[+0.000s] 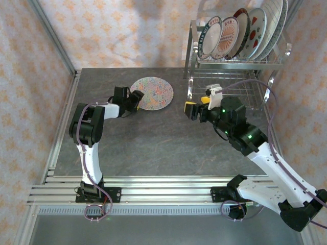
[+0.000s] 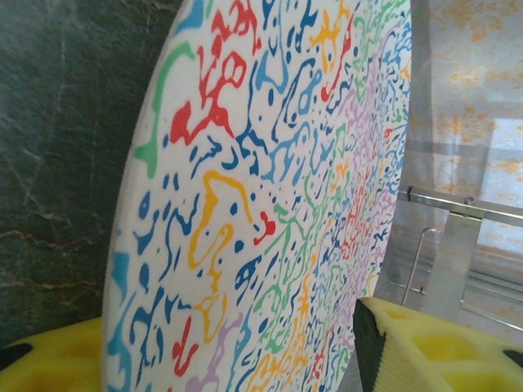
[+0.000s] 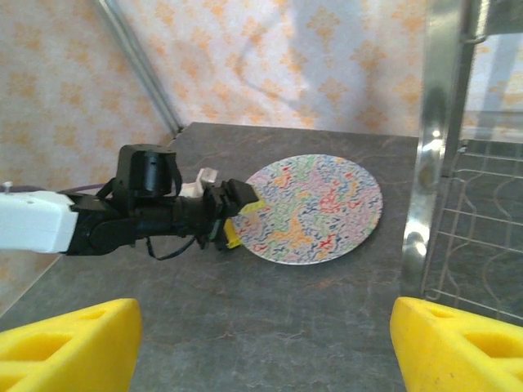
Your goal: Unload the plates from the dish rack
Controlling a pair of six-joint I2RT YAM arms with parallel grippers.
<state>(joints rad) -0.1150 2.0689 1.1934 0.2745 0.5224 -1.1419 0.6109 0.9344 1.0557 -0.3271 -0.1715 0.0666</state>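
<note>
The squiggle-patterned plate (image 1: 153,93) is lying flat on the grey table (image 1: 153,153), toward 12 o'clock from the table's middle. My left pincer (image 1: 138,97) is sitting at the plate's 9 o'clock edge. Its yellow fingers are standing apart, one above the rim and one below it. I cannot tell whether either pad is touching the plate.

My right pincer (image 1: 197,104) is hovering at the plate's 4 o'clock, high above the table. Its jaws are spread wide with only bare table between them.

The dish rack (image 1: 240,62) is standing at 2 o'clock on the table. The other plates (image 1: 254,33) are leaning on edge in its upper shelf, packed side by side. At my right pincer's 12 o'clock, a chrome leg (image 3: 433,139) of the rack is rising in front of the flat lower shelf (image 3: 482,237). My right arm's purple cable (image 1: 255,81) is looping across that shelf.
</note>
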